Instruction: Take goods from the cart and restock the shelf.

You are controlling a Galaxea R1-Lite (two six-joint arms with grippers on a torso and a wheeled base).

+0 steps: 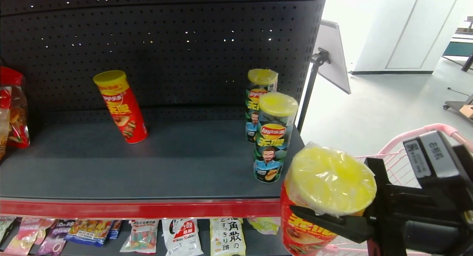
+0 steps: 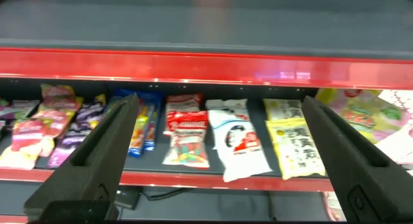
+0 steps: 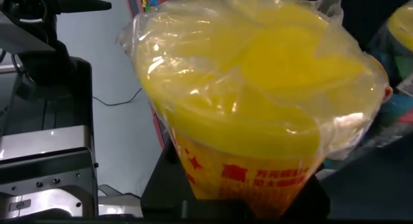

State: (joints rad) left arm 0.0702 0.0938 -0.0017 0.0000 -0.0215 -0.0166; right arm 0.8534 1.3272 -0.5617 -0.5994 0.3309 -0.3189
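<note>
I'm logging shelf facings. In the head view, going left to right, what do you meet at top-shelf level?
Red snack bag → lone red can → front green can → held red can. The rear green can overlaps the front one, so it is left out.

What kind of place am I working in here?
Probably a shop aisle, or a mock-up of one: a pegboard-backed shelf holding chip cans, snack packets on the tier below, and a pink shopping cart beside it.

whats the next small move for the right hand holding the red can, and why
Probably lift the red can a little and carry it leftward over the red front edge onto the shelf. The right hand grips it just off the shelf's right front corner, and bare space lies left of the green cans.
</note>
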